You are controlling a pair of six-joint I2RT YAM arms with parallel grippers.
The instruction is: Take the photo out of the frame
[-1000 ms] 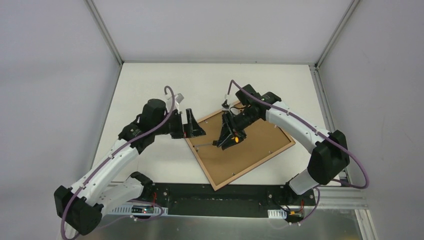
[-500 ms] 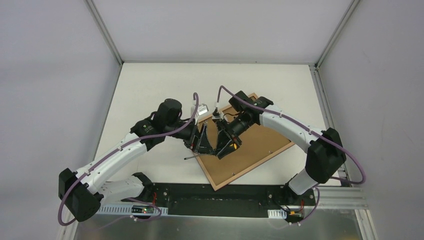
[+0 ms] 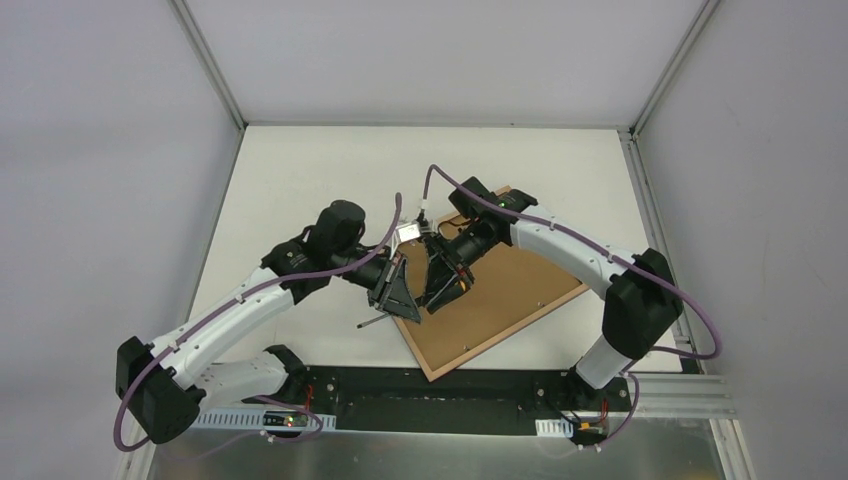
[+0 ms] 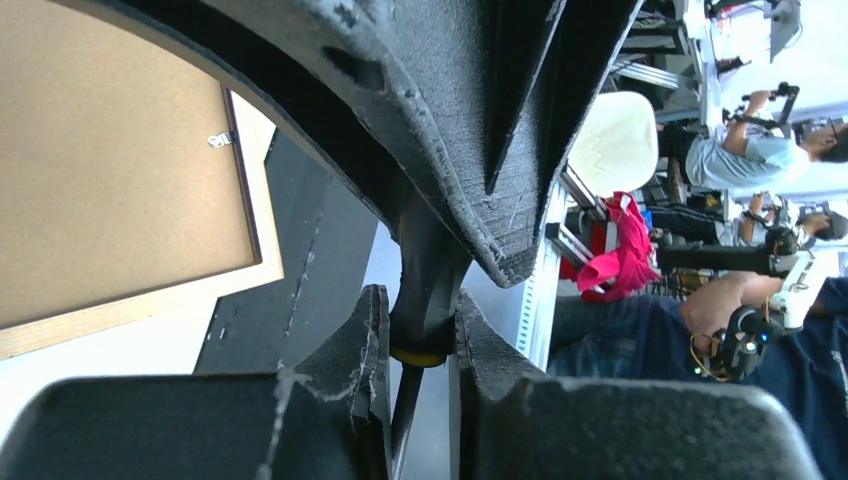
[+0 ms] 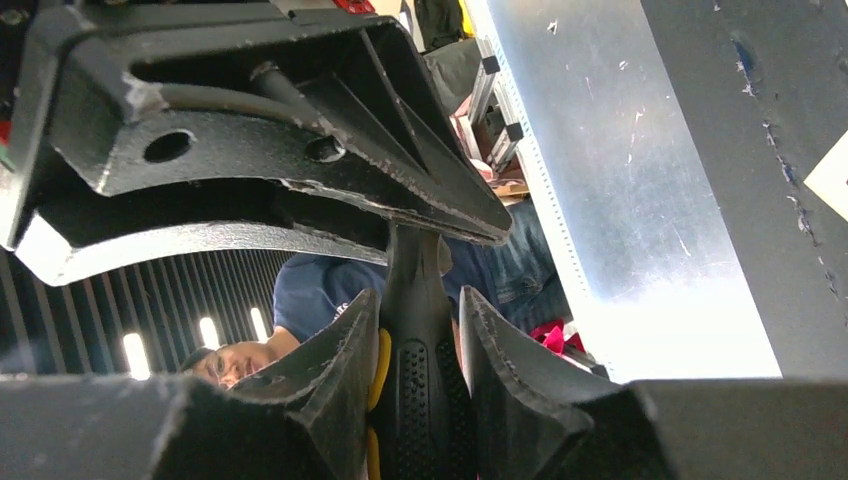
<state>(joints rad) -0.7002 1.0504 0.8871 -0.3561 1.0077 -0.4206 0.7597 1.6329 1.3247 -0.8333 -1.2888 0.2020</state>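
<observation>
Top view: frame flat on the table, brown back up, right of centre, long axis rising from lower left to upper right. Left gripper and right gripper nose to nose over its left corner, both clamped on a screwdriver, shaft poking lower left.

Left wrist: frame at upper left; fingers pinching the screwdriver's neck.

Right wrist: fingers squeezing its black-and-yellow handle.

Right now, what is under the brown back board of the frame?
The frame lies back up on the table, so only its brown board and light rim show. The photo, if underneath, is covered.
</observation>
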